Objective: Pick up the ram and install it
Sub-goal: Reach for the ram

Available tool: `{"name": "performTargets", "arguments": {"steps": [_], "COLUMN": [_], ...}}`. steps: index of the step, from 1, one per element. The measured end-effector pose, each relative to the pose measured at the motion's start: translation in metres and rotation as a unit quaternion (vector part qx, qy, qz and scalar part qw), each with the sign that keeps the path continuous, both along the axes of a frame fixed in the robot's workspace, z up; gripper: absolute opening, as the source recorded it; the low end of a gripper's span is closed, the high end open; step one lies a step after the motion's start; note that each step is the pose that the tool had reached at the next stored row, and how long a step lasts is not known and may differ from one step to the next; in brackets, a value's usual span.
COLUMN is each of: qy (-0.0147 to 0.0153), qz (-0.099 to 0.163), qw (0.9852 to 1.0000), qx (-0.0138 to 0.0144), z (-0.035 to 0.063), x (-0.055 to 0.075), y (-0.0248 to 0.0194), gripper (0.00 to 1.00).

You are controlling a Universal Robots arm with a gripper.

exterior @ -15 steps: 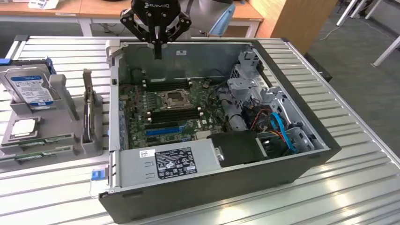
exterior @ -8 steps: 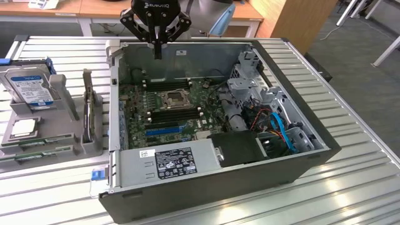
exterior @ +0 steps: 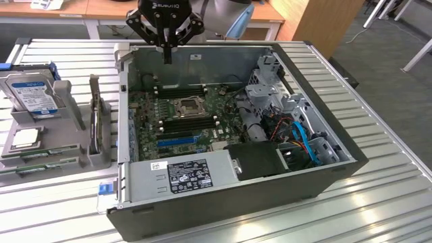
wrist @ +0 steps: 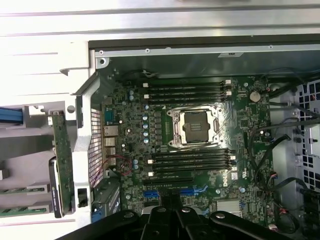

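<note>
In the exterior view, the grey plastic rack (exterior: 71,109) holding the thin green ram (exterior: 42,152) stands at nine o'clock of the open black computer case (exterior: 223,217).

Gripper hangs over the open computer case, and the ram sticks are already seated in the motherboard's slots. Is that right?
Not the ram sticks: the exterior view shows them lying in the gray tray outside the case, on that view's left. The gripper does hang over the open case.

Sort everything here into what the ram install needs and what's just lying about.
Job: ram sticks in the grey holder, motherboard's black slots, shut hand above the case.
Lying about: hard drive, processor chip, power supply, blue cables.
</note>
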State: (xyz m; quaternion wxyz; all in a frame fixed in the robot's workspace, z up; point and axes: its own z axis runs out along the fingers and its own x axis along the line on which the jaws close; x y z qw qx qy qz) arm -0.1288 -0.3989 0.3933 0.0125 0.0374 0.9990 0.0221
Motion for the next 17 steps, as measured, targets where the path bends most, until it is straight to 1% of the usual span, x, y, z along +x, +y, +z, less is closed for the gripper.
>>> {"name": "performTargets", "arguments": {"steps": [7,17], "qy": [0.0000,0.0000], "qz": [0.000,0.000], "qw": [1.0000,1.0000], "qx": [0.0000,0.0000], "z": [0.0000,0.0000], "x": [-0.010,-0.028], "y": [0.0000,0.0000], "gripper": [0.10,0.10]}}
